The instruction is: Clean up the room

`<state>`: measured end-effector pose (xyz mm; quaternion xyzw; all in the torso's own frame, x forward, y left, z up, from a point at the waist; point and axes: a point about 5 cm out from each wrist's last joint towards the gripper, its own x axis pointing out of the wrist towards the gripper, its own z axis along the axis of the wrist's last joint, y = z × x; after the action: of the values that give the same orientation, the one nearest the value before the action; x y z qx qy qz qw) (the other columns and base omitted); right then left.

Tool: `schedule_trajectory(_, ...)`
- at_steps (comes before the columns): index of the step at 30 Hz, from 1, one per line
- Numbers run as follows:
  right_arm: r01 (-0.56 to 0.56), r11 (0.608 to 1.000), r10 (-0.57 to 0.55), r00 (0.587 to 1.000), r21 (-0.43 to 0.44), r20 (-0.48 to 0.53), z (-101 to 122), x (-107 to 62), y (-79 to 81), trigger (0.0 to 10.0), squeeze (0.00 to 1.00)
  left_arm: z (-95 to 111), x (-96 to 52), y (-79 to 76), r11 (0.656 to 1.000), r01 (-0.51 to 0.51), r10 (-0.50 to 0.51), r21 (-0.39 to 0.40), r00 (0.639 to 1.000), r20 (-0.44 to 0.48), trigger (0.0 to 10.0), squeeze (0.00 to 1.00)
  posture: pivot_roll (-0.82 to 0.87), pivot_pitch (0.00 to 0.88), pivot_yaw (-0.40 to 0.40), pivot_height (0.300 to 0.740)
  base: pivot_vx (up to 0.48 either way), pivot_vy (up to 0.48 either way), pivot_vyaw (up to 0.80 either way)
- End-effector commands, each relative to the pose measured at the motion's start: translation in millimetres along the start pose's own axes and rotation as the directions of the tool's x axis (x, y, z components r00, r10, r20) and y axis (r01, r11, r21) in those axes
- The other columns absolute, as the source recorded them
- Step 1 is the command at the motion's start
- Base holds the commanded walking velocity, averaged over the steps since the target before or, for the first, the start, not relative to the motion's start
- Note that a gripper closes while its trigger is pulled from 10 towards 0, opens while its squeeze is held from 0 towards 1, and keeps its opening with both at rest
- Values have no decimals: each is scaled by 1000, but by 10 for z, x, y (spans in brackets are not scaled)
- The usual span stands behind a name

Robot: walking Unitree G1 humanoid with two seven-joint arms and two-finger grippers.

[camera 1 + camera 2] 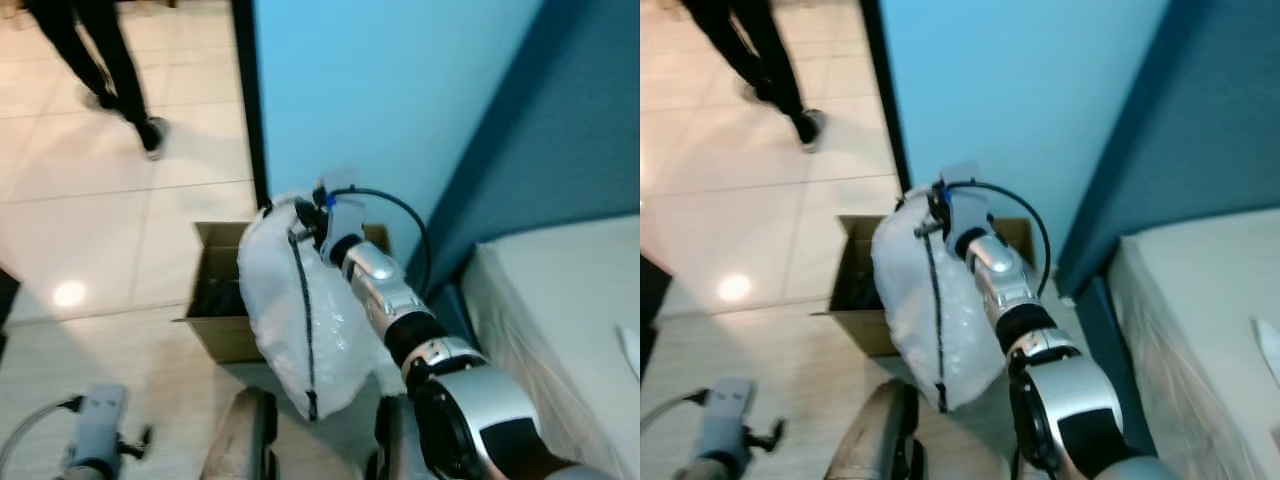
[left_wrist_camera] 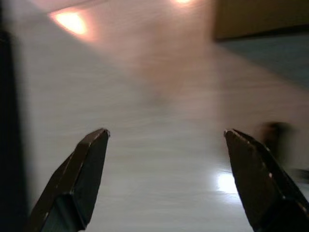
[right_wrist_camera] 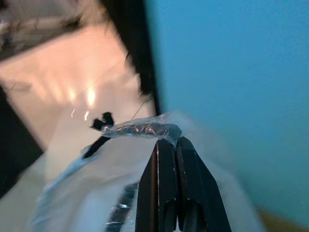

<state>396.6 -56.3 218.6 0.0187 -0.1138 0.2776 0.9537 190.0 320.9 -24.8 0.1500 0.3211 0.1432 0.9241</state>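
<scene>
Right gripper (image 3: pixel 170 143) raised in front of the blue wall (image 1: pixel 400 90), jaws pressed together on the top edge of a clear plastic bag (image 1: pixel 300 310) with a black zipper strip. Bag hanging from that pinch, in the air just over and before an open cardboard box (image 1: pixel 215 300) on the tiled floor (image 1: pixel 100 230). Box against the foot of the wall, beside a dark door frame (image 1: pixel 248 100). Left gripper (image 2: pixel 164 137) low at the robot's side, jaws spread wide over bare floor. Bed (image 1: pixel 560 300) with pale cover to the right. Person's dark-trousered legs (image 1: pixel 100 60) on the tiles farther back.
</scene>
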Motion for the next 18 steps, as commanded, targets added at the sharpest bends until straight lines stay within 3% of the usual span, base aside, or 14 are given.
schedule_trajectory(1, -41, 999, 39, 994, 17, 98, 259, 79, 18, 10000, 0, -153, -51, 134, 997, -63, 67, 46, 995, -70, 10000, 0, 109, 279, -37, 552, 0, 0, 0)
schedule_trajectory(3, -77, 997, 73, 978, 17, 198, 541, 127, 15, 10000, 0, -172, -68, 225, 994, -100, 103, 45, 992, -76, 10000, 0, 108, 279, -39, 542, 0, 0, 0)
schedule_trajectory(4, -77, 997, 73, 978, 17, 198, 541, 127, 15, 10000, 0, -172, -68, 225, 994, -100, 103, 45, 992, -76, 10000, 0, 108, 279, -39, 542, 0, 0, 0)
schedule_trajectory(6, -93, 996, 88, 941, -2, 327, 955, 176, 2, 10000, 0, -284, -113, 97, 998, -62, 64, 31, 993, -99, 10000, 0, 108, 279, -41, 532, 0, 0, 0)
schedule_trajectory(8, -102, 995, 99, 910, -16, 402, 1211, 197, 4, 10000, 0, -379, -153, -28, 999, -28, 30, 21, 992, -125, 10000, 0, 108, 278, -43, 522, 0, 0, 0)
schedule_trajectory(11, -105, 994, 103, 903, -19, 416, 1263, 203, 6, 10000, 0, -402, -161, -60, 1000, -20, 23, 18, 991, -134, 10000, 0, 107, 278, -45, 517, 0, 0, 0)
schedule_trajectory(14, -255, 967, 210, 836, 20, 507, 1573, 321, 252, 10000, 0, -641, -296, -465, 997, 78, -77, -2, 975, -210, 10000, 0, 106, 276, -51, 502, 0, 0, 0)
schedule_trajectory(17, -290, 957, 234, 823, 29, 517, 1600, 338, 305, 10000, 0, -672, -318, -526, 996, 88, -87, -4, 972, -221, 10000, 0, 106, 276, -51, 497, 0, 0, 0)
schedule_trajectory(18, -403, 907, 299, 819, 121, 489, 1420, 397, 494, 10000, 0, -695, -351, -661, 992, 125, -123, -1, 967, -223, 10000, 0, 121, 277, -57, 487, 0, 0, 0)
